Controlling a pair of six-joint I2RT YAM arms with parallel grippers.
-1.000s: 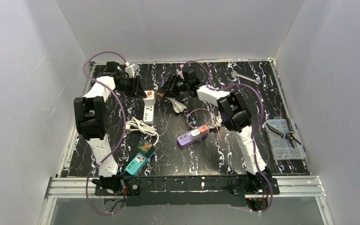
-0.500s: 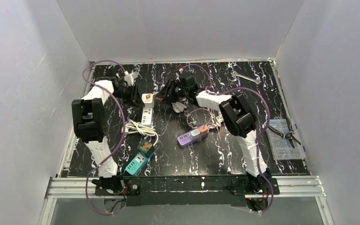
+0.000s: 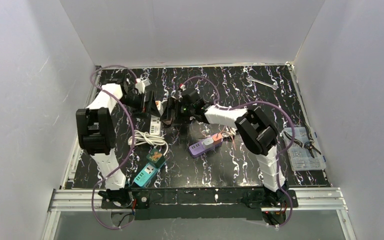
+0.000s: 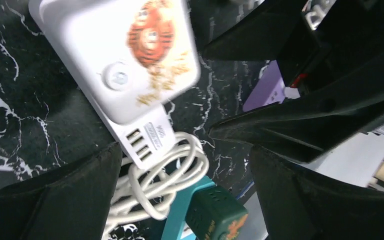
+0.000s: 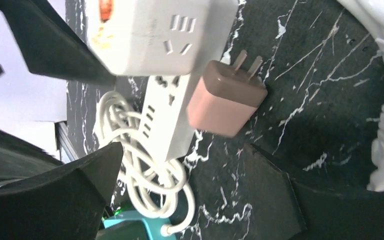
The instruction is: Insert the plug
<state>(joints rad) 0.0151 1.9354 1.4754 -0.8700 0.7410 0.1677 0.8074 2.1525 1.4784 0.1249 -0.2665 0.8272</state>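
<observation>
A pink plug (image 5: 225, 97) lies loose beside the white power strip (image 5: 167, 117), its two prongs (image 5: 245, 62) bare and outside any socket. Just above it is a white cube socket (image 5: 165, 35) with an orange sticker (image 4: 152, 32). My right gripper (image 5: 183, 145) is open, its black fingers (image 5: 55, 195) wide on either side of the strip's end, holding nothing. My left gripper (image 4: 185, 147) is open too, straddling the strip's USB end (image 4: 145, 137). In the top view the left gripper (image 3: 152, 106) and right gripper (image 3: 169, 112) face each other over the strip (image 3: 155, 125).
A coiled white cable (image 3: 147, 136) lies in front of the strip. A teal strip with a green cube (image 3: 150, 167) and a purple strip (image 3: 205, 145) sit nearer. At the right are a clear parts box with pliers (image 3: 304, 147) and a wrench (image 3: 261, 82).
Both grippers have opened. The right arm has swung left and nearer, up to the white strip. The pink plug and the white cube are let go.
</observation>
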